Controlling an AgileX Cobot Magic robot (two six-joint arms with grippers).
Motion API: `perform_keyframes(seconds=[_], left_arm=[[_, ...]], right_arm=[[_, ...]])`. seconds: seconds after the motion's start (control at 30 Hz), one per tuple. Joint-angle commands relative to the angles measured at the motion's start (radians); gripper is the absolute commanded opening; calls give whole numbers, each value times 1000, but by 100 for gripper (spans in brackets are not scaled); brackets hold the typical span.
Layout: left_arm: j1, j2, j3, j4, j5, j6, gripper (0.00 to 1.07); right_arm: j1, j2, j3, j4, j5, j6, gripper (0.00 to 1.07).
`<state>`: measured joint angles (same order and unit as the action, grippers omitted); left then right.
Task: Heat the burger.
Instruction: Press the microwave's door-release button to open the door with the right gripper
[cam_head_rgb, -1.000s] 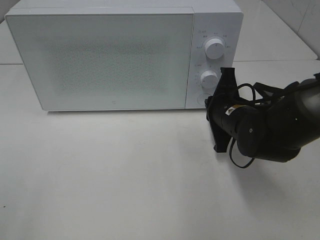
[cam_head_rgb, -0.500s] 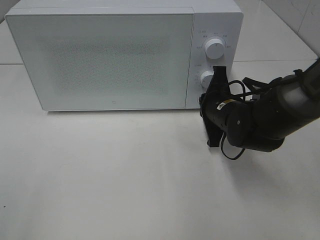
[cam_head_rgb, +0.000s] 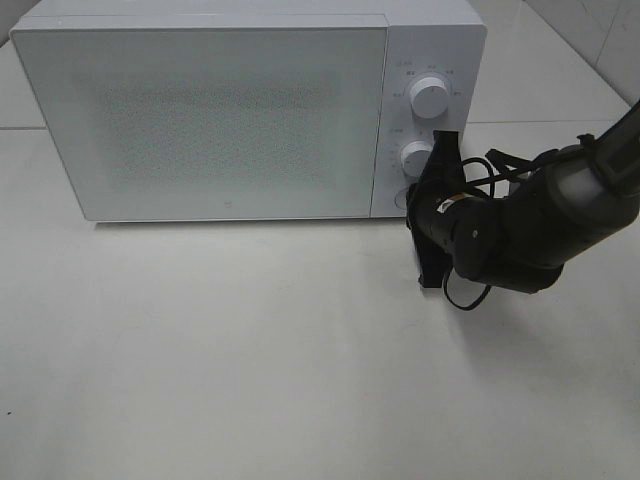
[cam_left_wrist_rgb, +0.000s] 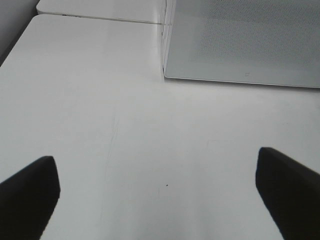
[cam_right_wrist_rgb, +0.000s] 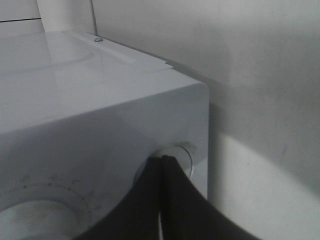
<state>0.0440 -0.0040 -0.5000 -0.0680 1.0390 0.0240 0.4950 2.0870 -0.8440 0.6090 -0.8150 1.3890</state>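
Observation:
The burger is out of view. A white microwave stands at the back of the table with its door closed. My right gripper is shut, with nothing in it. Its tips rest against the round button at the lower right corner of the control panel, just below the lower knob. The right wrist view shows the dark fingertips pressed together on that button. My left gripper is open over bare table, with the microwave's left front corner ahead of it. It does not show in the exterior view.
An upper knob sits above the lower one on the panel. The white table spreads out in front of the microwave. A loose black cable hangs under the right arm. A tiled wall rises behind the microwave at the right.
My right arm has moved left, bringing the shut gripper in against the microwave's lower right corner. The door stays closed.

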Motion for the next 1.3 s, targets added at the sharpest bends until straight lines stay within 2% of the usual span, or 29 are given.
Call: perform_keyframes(seconds=[0.03, 0.7, 0.97, 1.13, 1.3], left_arm=[[5, -19, 4, -6, -2, -5, 100], [5, -19, 4, -6, -2, -5, 100], [5, -19, 4, -6, -2, -5, 100], [5, -19, 4, -6, -2, -5, 100], [5, -19, 4, -6, -2, -5, 100]], right_arm=[[-6, -1, -9, -4, -7, -14, 0], [-6, 31, -67, -8, -92, -1, 0], [-6, 32, -132, 38, -180, -22, 0], [-18, 67, -227, 31, -212, -44, 0], [-18, 69, -230, 36, -207, -44, 0]])
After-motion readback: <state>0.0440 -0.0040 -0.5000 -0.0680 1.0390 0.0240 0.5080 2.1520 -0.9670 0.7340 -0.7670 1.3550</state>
